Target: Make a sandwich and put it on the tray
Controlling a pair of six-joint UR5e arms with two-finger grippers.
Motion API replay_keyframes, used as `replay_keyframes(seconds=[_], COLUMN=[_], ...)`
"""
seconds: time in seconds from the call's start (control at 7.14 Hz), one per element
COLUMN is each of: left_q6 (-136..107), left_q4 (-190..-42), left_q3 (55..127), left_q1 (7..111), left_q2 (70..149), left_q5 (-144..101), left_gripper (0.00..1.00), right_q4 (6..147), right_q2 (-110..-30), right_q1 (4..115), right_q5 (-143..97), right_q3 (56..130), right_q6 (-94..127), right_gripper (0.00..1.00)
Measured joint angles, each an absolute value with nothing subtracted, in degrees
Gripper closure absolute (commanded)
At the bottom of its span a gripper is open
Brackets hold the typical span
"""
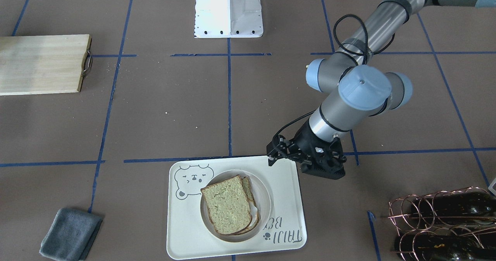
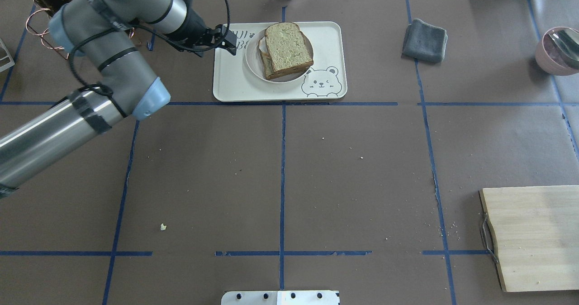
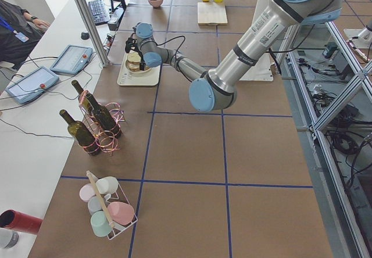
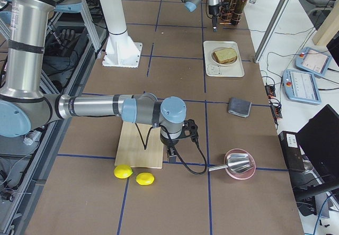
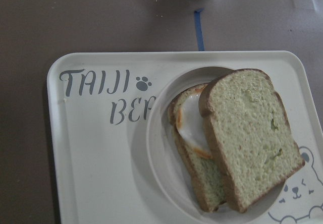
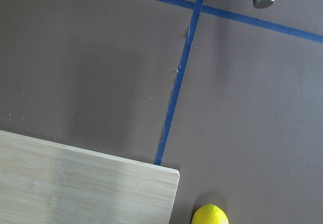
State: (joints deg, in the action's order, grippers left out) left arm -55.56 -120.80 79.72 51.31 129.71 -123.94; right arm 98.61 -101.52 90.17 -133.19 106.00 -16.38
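Observation:
The sandwich (image 1: 226, 208) is two bread slices with a fried egg (image 5: 191, 128) between them, the top slice shifted aside. It lies in a small round white dish (image 1: 264, 191) on the white bear tray (image 1: 285, 199), and also shows in the overhead view (image 2: 287, 49). My left gripper (image 1: 323, 171) hovers just off the tray's corner, holding nothing; its jaws are open. My right gripper (image 4: 172, 153) shows only in the exterior right view, by the wooden cutting board's edge; its jaws are open.
A wooden cutting board (image 2: 533, 237) and two lemons (image 4: 132, 174) lie near the right arm. A grey cloth (image 2: 424, 40) is beside the tray. A copper rack with wine bottles (image 1: 441, 222) stands close to the left gripper. A pink bowl (image 2: 556, 51) is at the far right.

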Motion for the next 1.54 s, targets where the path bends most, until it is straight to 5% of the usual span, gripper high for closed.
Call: replay_keyframes(seconds=[0.28,0.56,1.12,1.54], left_q6=[-42.29,-27.07,-4.7,-3.73], left_q4=[-107.63,-97.28,-94.02,-93.9], left_q3=[99.7,111.35,112.48,110.05], left_q1=[55.37,63.38,82.96,86.13], left_q2=[117.32,106.95,87.46,79.9], left_q5=[-125.8,-126.86,-130.93,-131.06], left_gripper=[0.0,0.0,0.0,0.0], right_q4=[98.61,98.61,98.74,98.7], right_q2=[-101.2,-100.11,-98.79,-97.95], right_q1=[90.18,90.2,90.65,90.7], right_q5=[-133.3,-133.37,-133.71,-133.73], right_q3=[105.75,105.66,105.61,105.85], right_q6=[-16.47,-16.8,-16.33,-16.53], right_gripper=[0.0,0.0,0.0,0.0])
